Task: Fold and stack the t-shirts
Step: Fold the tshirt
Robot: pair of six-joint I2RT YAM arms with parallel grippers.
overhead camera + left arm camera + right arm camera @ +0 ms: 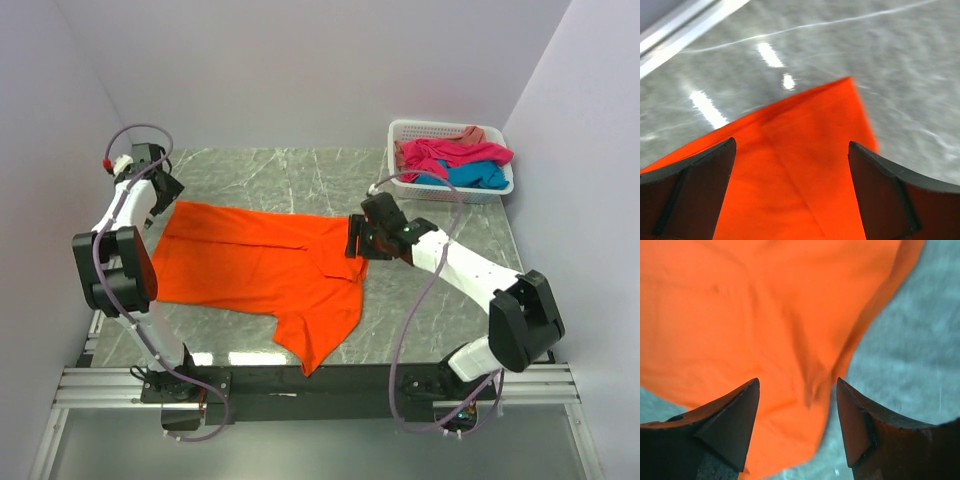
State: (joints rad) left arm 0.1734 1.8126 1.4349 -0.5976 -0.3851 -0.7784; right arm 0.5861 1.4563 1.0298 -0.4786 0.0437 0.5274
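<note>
The bright orange t-shirt (pixel 250 265) lies spread flat across the table, with one part hanging toward the front edge. My left gripper (pixel 168 190) is open over the shirt's far left corner; in the left wrist view (pixel 792 142) that corner (pixel 815 110) lies between the jaws, not gripped. My right gripper (pixel 356 240) is open over the shirt's right edge; the right wrist view (pixel 798 381) shows the cloth (pixel 740 315) below the jaws. The magenta (pixel 450 155), turquoise (pixel 478 177) and salmon (pixel 472 133) shirts lie bunched in the basket.
The white slotted basket (pixel 400 128) stands at the table's far right corner. Grey marble table (pixel 290 175) shows behind and to the right of the orange shirt. Walls close in on the left, back and right.
</note>
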